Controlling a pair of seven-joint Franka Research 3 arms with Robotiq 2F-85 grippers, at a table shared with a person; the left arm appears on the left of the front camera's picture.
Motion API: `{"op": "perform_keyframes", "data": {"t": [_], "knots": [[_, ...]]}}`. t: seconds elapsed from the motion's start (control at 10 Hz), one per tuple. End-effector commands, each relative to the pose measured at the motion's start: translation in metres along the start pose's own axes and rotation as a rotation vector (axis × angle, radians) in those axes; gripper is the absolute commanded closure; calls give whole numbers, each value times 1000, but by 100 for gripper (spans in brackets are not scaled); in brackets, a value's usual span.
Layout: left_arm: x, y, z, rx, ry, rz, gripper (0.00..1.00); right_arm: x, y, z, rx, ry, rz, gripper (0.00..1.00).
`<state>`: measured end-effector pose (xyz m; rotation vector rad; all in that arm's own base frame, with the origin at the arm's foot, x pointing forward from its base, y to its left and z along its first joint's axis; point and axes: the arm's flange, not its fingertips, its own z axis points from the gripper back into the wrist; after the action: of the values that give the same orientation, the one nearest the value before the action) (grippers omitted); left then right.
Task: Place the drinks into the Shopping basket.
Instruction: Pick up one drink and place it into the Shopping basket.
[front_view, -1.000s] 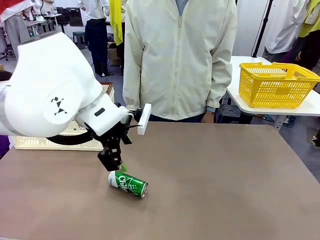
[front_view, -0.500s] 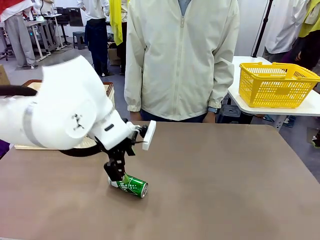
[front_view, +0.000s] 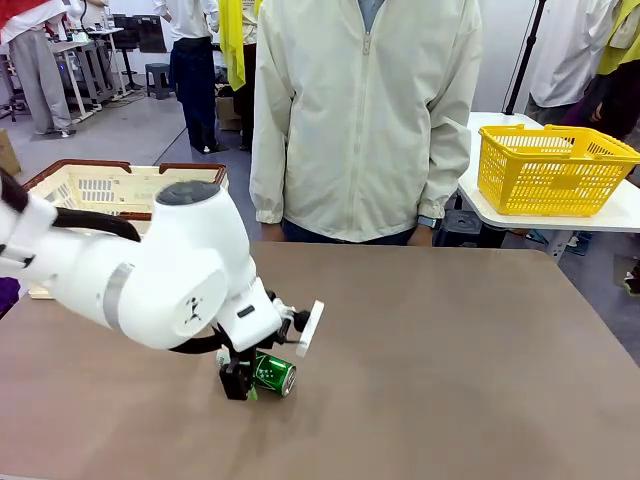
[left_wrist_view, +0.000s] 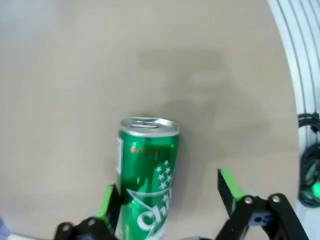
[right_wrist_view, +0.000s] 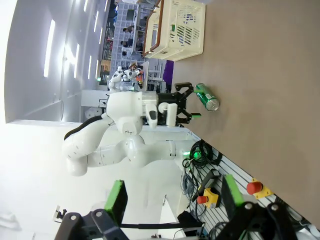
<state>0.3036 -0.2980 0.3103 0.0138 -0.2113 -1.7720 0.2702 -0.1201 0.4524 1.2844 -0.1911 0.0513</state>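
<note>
the left gripper is straddling the slim green drink can lying on the brown table, fingers spread, seemingly not yet clamped; next it needs closing, then lifting toward the cream slotted shopping basket; the right gripper is idling with fingers apart

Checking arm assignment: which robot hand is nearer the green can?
Left. The left hand straddles the green can, still open; the right hand hovers far off.
</note>
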Motion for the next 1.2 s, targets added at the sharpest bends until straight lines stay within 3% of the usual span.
{"op": "perform_keyframes", "data": {"t": [0.0,0.7,0.8,0.9,1.0,1.1], "knots": [[3,-2,-28,-1,74,2,0,0,3,3,4,5,0,0],[0,8,-41,16,79,10,0,0,3,3,4,5,0,0],[0,7,-40,10,75,10,11,0,3,3,4,5,0,0],[0,8,-40,-2,87,7,71,0,3,3,4,5,0,0],[0,8,-39,-14,77,3,100,0,3,3,4,5,0,0],[-1,9,-37,-16,68,1,100,0,3,3,4,5,0,0]]}}
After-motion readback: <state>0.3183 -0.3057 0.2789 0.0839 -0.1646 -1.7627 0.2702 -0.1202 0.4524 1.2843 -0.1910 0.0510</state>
